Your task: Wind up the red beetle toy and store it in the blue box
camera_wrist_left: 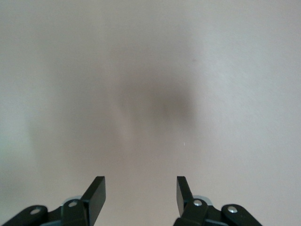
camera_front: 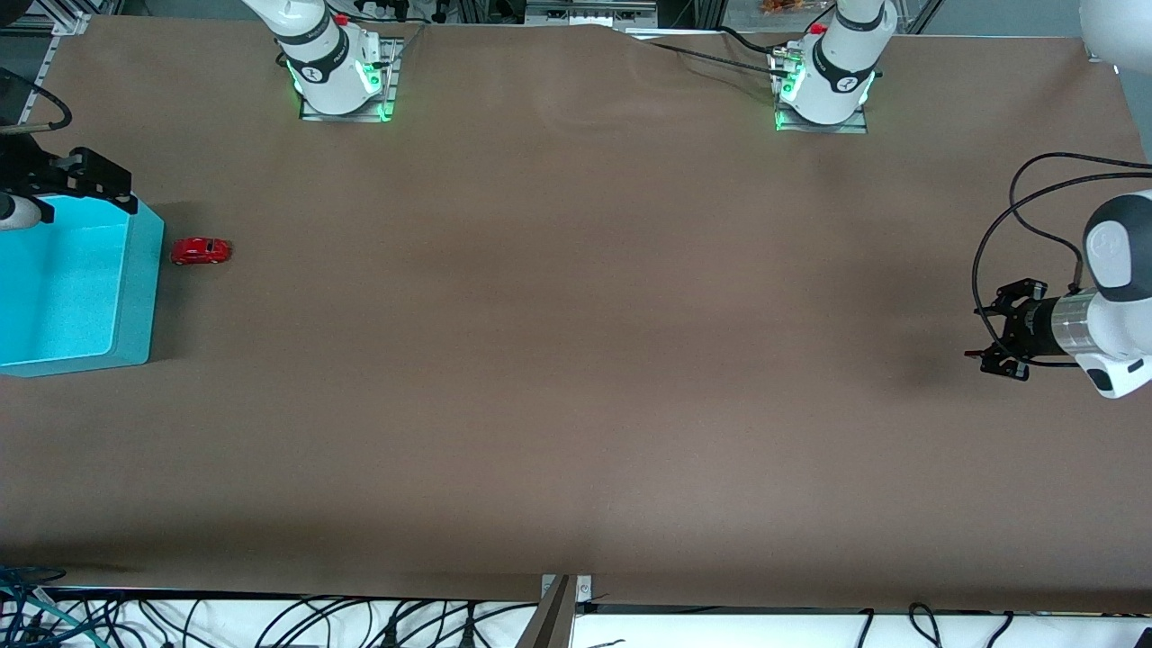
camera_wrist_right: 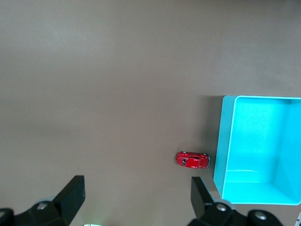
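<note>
The red beetle toy (camera_front: 201, 251) lies on the brown table, close beside the blue box (camera_front: 139, 288) on its side toward the left arm's end. The box stands at the right arm's end of the table and looks empty. My right gripper (camera_front: 90, 180) is open and empty, high over the box's corner. Its wrist view shows the toy (camera_wrist_right: 193, 160) and the box (camera_wrist_right: 225, 146) far below the open gripper (camera_wrist_right: 138, 190). My left gripper (camera_front: 976, 333) is open and empty over bare table at the left arm's end. The left wrist view shows only cloth between its fingers (camera_wrist_left: 141, 190).
The brown cloth (camera_front: 576, 360) covers the whole table. The two arm bases (camera_front: 337, 81) (camera_front: 823, 90) stand along the edge farthest from the front camera. Loose cables (camera_front: 270, 621) hang along the nearest edge.
</note>
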